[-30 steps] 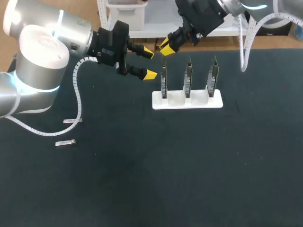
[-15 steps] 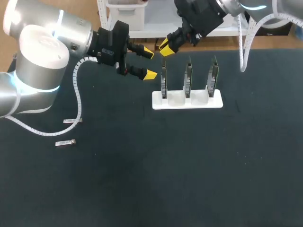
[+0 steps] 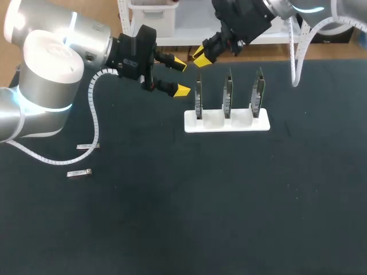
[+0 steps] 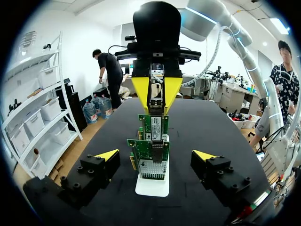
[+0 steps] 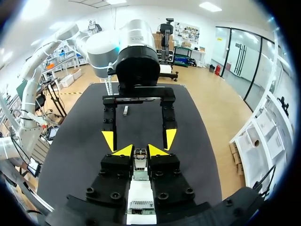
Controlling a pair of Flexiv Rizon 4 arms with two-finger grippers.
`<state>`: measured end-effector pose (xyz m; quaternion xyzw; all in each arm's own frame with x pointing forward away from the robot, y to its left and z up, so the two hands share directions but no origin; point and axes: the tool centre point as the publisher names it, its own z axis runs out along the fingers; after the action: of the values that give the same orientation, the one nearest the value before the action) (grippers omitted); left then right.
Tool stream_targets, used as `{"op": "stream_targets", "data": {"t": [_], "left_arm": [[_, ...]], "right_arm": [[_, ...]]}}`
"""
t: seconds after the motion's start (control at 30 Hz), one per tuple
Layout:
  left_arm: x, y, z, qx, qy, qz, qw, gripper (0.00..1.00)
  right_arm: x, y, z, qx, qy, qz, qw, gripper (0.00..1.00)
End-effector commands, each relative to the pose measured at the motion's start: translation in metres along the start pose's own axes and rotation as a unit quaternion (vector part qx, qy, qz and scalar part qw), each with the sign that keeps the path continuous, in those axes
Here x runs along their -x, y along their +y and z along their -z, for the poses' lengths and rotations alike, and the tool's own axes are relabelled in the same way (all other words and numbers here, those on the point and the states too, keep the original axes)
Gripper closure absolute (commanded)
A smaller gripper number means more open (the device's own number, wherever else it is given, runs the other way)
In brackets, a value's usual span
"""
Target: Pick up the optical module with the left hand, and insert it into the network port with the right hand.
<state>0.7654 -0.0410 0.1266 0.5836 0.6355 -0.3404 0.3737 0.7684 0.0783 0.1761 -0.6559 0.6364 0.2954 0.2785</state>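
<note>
Holding the optical module (image 5: 140, 158) between its closed yellow tips, the right gripper (image 3: 200, 54) is hovering just above the leftmost network card (image 3: 198, 98) in the white rack (image 3: 226, 122). Pickup and handover are looking done, and only the push into the port is waiting (whether the module is already touching the port, I cannot tell). The left gripper (image 3: 181, 77) is standing open and empty just beside that card. Two spare silver modules (image 3: 88, 146) are lying on the dark, matte bench (image 3: 200, 217), well apart from the rack, near the left arm's cable.
</note>
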Motion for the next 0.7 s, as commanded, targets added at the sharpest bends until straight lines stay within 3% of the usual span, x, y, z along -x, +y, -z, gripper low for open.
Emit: {"op": "stream_targets", "data": {"t": [0.03, 0.7], "left_arm": [[0.0009, 0.0005, -0.0008, 0.000, 0.003, 0.001, 1.000, 0.00], [0.0009, 0.0005, -0.0008, 0.000, 0.003, 0.001, 1.000, 0.00]], "right_arm": [[-0.0004, 0.0064, 0.0008, -0.005, 0.002, 0.004, 1.000, 1.00], [-0.0085, 0.0068, 0.0000, -0.007, -0.009, 0.007, 1.000, 1.00]]}}
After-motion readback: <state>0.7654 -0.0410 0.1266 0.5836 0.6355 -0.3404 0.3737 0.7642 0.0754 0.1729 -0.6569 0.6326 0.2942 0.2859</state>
